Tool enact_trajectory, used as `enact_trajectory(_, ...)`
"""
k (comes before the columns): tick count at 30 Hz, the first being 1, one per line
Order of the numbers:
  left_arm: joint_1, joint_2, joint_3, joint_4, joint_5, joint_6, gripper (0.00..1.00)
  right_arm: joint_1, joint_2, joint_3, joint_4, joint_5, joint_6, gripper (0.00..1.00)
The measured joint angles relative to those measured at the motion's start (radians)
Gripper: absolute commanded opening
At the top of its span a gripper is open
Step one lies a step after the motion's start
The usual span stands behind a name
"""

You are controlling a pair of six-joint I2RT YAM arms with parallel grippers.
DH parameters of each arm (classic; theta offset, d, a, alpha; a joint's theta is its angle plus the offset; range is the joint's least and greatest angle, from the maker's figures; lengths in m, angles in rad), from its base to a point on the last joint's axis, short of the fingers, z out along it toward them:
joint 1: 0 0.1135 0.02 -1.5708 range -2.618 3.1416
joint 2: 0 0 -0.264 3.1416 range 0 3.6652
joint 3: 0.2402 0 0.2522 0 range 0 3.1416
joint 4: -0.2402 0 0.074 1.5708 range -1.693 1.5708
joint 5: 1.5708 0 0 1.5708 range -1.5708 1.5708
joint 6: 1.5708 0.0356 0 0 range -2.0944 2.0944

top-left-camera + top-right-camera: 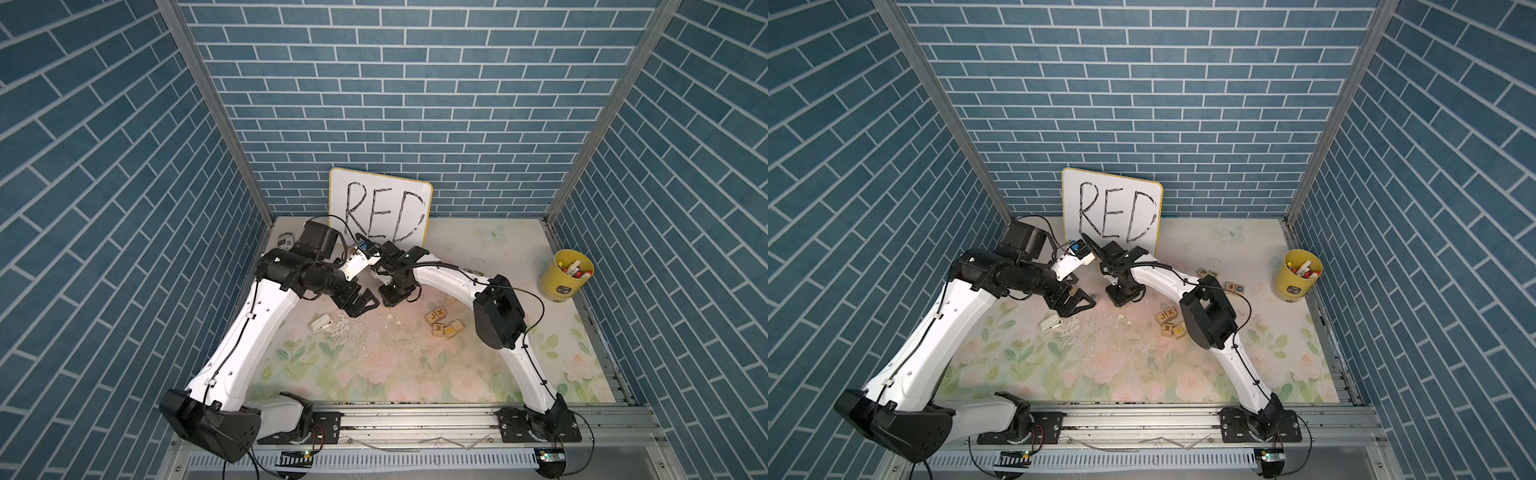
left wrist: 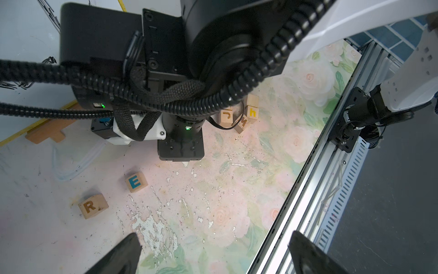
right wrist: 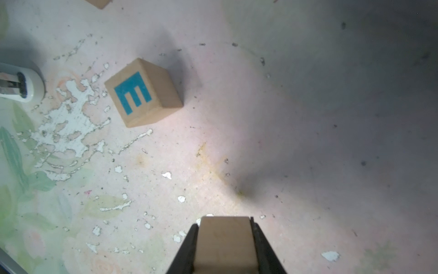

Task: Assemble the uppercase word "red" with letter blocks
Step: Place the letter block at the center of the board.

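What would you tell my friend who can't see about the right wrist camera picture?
The right end effector is shut on a pale wooden block whose letter is hidden. Beyond it, a block with a blue E sits apart on the worn flowery table mat.

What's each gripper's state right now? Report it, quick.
Left gripper: open, holding nothing.
Right gripper: shut on a wooden block; its letter is hidden.

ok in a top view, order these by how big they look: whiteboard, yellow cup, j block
1. whiteboard, by far the largest
2. yellow cup
3. J block, clearly the smallest
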Motion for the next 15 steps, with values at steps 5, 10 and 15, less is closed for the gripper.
enact_trajectory(5, 0.000, 0.002, 0.000, 0.000, 0.000, 0.001, 0.99, 0.012, 0.031, 0.043, -0.035, -0.001, -0.036, 0.15)
enact_trajectory(10, 0.000, 0.008, 0.000, 0.001, 0.000, 0.001, 0.99, 0.021, 0.046, 0.055, -0.051, -0.003, -0.063, 0.16)
enact_trajectory(15, 0.000, 0.014, 0.000, 0.001, 0.000, 0.001, 0.99, 0.024, 0.052, 0.055, -0.062, -0.008, -0.087, 0.17)
